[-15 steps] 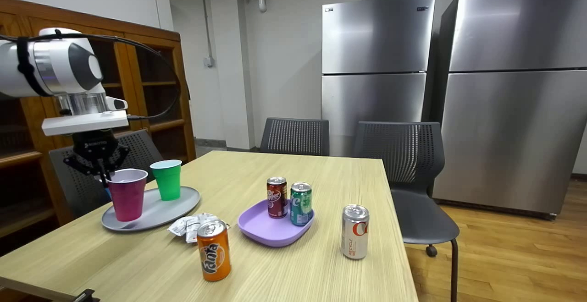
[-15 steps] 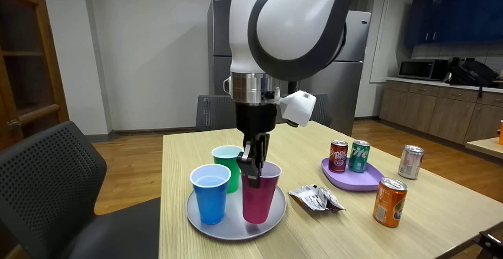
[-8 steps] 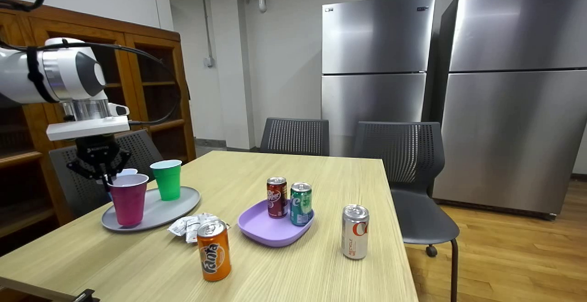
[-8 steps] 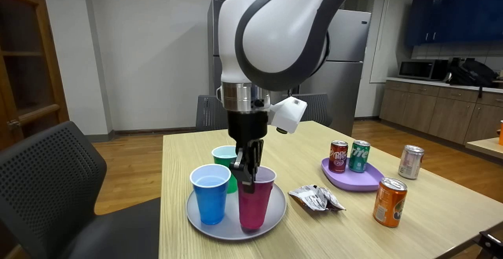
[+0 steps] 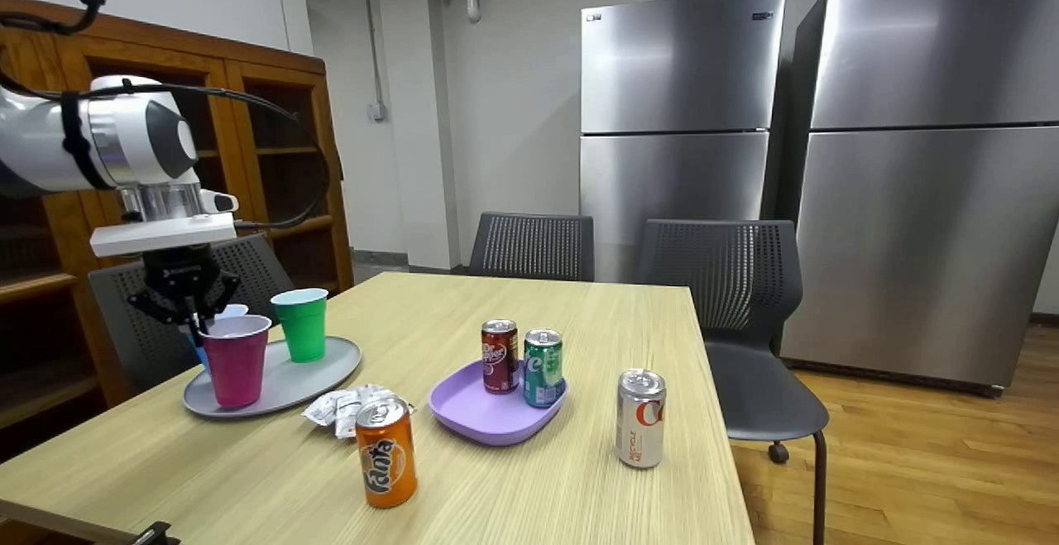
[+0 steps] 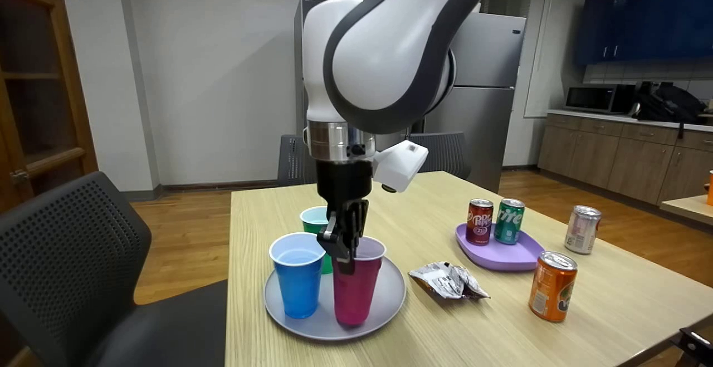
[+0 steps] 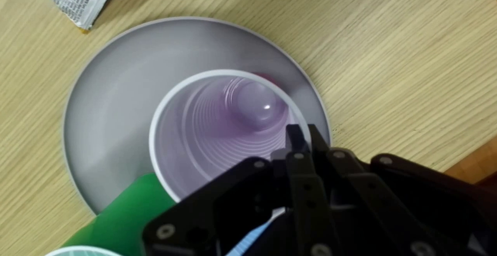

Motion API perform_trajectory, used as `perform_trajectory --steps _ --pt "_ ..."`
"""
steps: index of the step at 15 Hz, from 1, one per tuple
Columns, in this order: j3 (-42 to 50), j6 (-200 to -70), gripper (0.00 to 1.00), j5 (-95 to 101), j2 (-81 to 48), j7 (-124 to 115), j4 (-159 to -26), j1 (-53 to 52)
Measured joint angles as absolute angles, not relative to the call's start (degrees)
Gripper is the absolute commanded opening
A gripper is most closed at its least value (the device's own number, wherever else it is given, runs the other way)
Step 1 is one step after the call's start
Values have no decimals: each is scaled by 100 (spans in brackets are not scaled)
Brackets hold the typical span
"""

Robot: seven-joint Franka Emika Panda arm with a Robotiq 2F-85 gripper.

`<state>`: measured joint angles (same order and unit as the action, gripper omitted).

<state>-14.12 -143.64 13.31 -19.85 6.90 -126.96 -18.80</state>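
I hold my black two-fingered gripper [image 7: 306,131] pinched narrow on the rim of a magenta plastic cup [image 6: 354,300], one finger inside its wall, one outside. The cup is near upright, pale and ribbed within, over a round grey plate [image 7: 116,93]; whether its base touches, I cannot tell. Two more plastic cups stand there: a blue cup [image 6: 301,289] and a green cup [image 5: 308,334]. Near the plate lies crumpled silver foil packaging [image 6: 448,280]. I count four cans: a dark red can [image 5: 500,359] and a green can [image 5: 543,370] on one shallow lavender dish [image 5: 467,408], an orange can [image 5: 385,456] and a silver can [image 5: 639,425] on the pale wood-grain table [image 5: 571,491].
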Motion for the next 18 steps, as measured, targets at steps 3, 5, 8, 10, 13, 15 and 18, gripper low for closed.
perform_trajectory --steps 3,5,8,10,13,15,18 --pt "-1371 -14363 1 1348 -2011 625 -12673 -1885" --pt "-1343 -14363 1 1365 -2030 568 -12660 -1887" --pt "-1301 -14363 30 1419 -2065 495 -12645 -1891" --pt "-1279 -14363 38 1429 -2087 459 -12628 -1900" --pt "-1264 -14363 59 1430 -2117 427 -12618 -1910" --pt "-1265 -14364 75 1430 -2115 423 -12618 -1912" --pt "-1278 -14366 98 1428 -2065 422 -12623 -1913"
